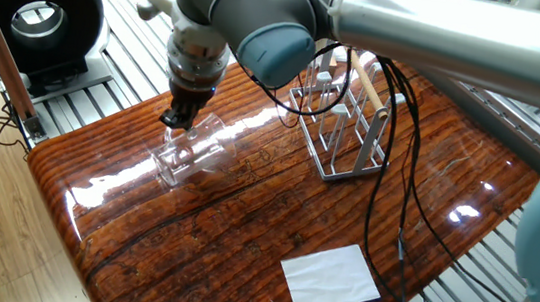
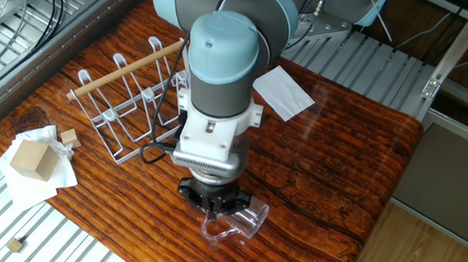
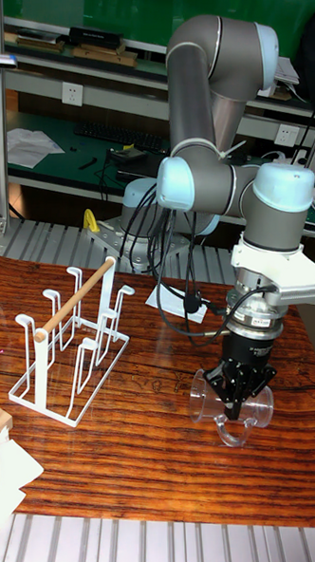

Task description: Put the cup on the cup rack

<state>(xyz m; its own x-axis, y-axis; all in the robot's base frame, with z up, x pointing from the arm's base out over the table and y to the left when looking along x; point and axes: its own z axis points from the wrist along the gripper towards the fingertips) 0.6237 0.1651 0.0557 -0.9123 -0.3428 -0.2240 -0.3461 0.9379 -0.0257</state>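
Observation:
The cup (image 1: 195,149) (image 2: 242,224) (image 3: 249,414) is a clear glass mug, tilted on its side low over the wooden table near the left front corner. My gripper (image 1: 177,121) (image 2: 217,216) (image 3: 231,403) comes down from above, its dark fingers pinched together on the cup's handle. The cup rack (image 1: 345,129) (image 2: 129,105) (image 3: 73,353), white wire with a light wooden rod handle, stands apart from the cup further along the table, with nothing on its pegs.
A white paper sheet (image 1: 330,278) (image 2: 283,93) lies on the table. A wooden block on crumpled paper (image 2: 32,159) sits by the rack's end. Black cables (image 1: 397,185) hang from the arm over the table. A black ring-shaped device (image 1: 33,11) stands off the table's corner.

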